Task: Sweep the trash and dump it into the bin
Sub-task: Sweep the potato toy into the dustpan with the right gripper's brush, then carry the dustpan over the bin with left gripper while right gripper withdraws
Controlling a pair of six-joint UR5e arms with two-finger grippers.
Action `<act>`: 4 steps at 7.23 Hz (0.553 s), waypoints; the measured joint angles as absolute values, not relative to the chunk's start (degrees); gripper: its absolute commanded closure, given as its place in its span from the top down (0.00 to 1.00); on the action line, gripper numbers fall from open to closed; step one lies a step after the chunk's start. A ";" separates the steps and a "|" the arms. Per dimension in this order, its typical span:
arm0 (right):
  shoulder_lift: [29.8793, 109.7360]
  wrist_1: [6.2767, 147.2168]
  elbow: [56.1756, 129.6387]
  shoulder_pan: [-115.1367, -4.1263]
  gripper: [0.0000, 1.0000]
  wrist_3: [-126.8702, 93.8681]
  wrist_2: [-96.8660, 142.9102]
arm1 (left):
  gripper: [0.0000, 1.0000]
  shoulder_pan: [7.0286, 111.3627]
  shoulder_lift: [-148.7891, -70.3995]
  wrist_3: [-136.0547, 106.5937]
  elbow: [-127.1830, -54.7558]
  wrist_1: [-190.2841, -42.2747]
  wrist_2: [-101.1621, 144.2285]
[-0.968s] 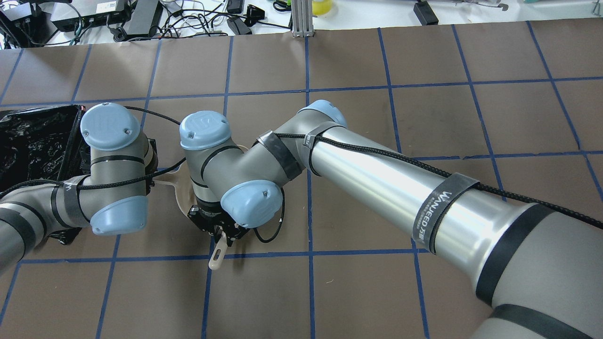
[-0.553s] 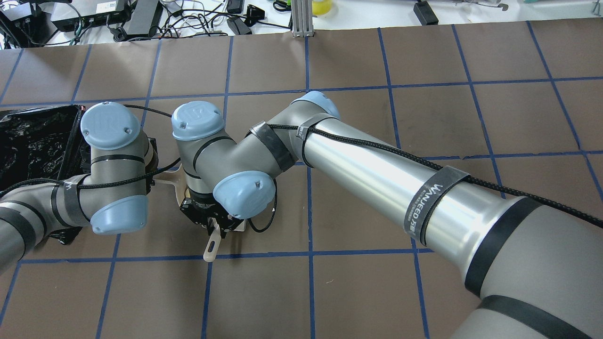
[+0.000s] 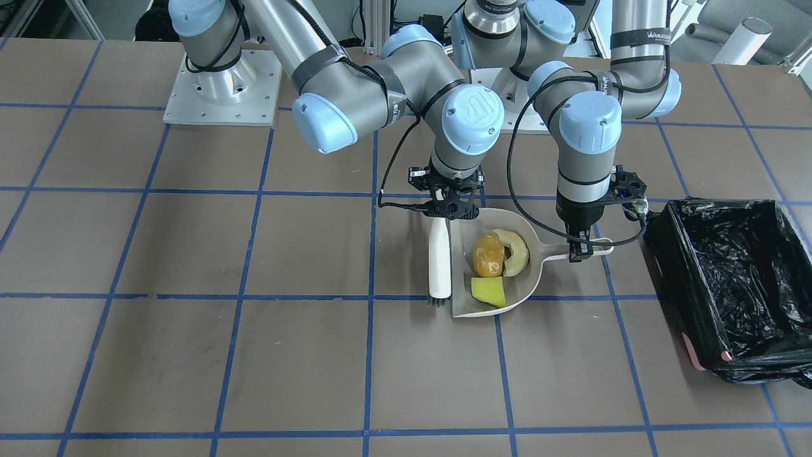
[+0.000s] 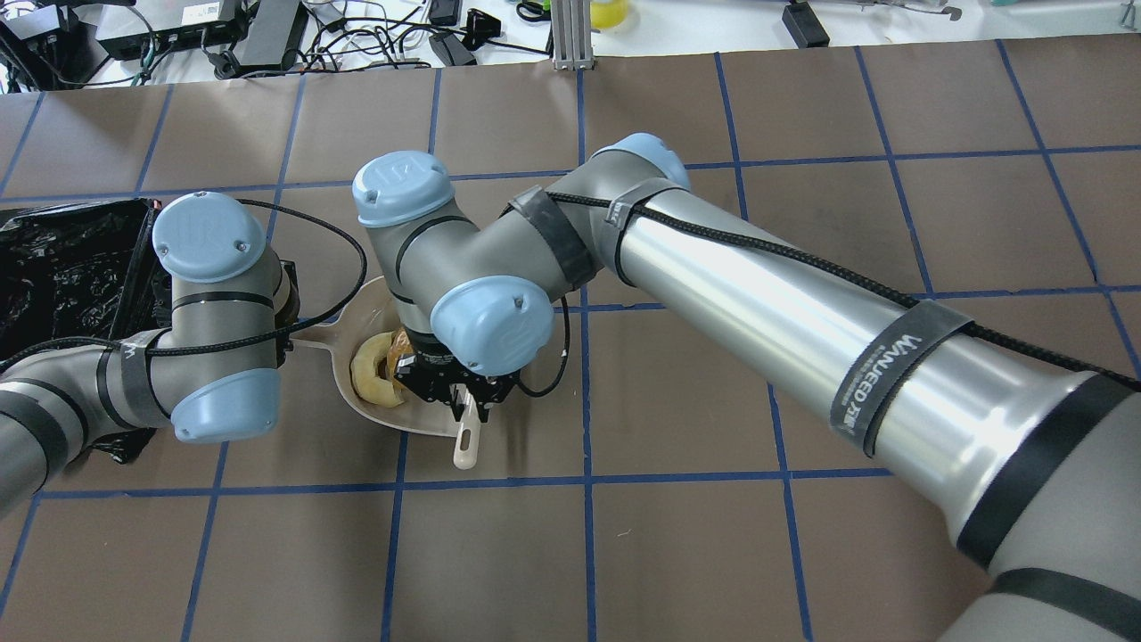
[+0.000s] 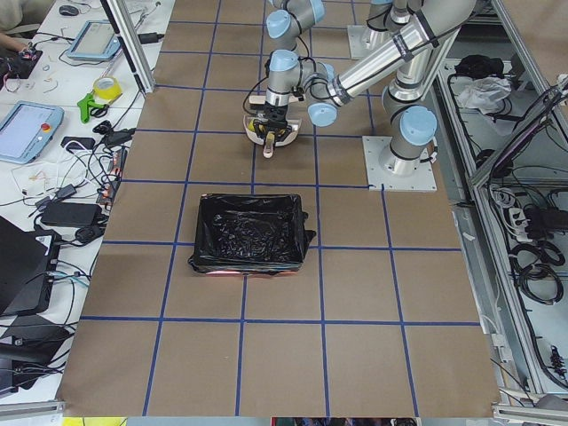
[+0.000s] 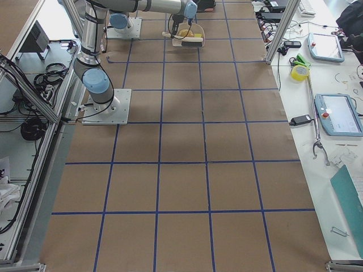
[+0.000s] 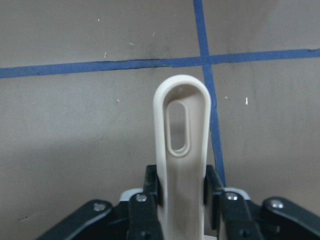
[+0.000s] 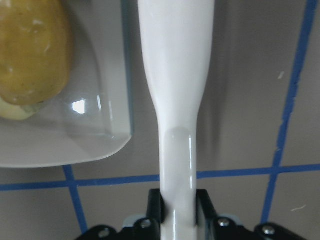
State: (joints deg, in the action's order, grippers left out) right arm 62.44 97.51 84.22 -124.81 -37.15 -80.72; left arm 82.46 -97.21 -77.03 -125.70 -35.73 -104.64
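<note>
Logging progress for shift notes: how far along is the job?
Sweeping looks done: blob, crescent and wedge lie in the dustpan. In hand: left gripper holds the dustpan's handle, right gripper the brush. Remaining: tipping them into the bin, which looks empty.

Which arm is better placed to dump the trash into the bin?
Left. The left gripper is shut on the dustpan handle, all three trash pieces lie in it, and the bin sits on that side. The right gripper holds only the brush.
</note>
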 measured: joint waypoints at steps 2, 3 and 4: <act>66.92 91.12 84.31 -118.01 0.07 -32.08 -83.31 | 0.00 82.47 -97.12 -77.09 -124.74 -36.89 -103.19; 68.88 88.28 84.30 -113.74 0.07 -28.60 -84.57 | 0.00 82.39 -96.93 -77.15 -123.17 -39.82 -101.37; 70.05 86.26 84.27 -109.05 0.07 -24.76 -86.43 | 0.00 82.29 -96.61 -77.36 -119.80 -45.81 -99.06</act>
State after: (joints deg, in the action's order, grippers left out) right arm 70.05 86.26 84.27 -109.05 -24.76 -86.43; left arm 82.29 -96.61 -77.36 -119.80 -45.81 -99.06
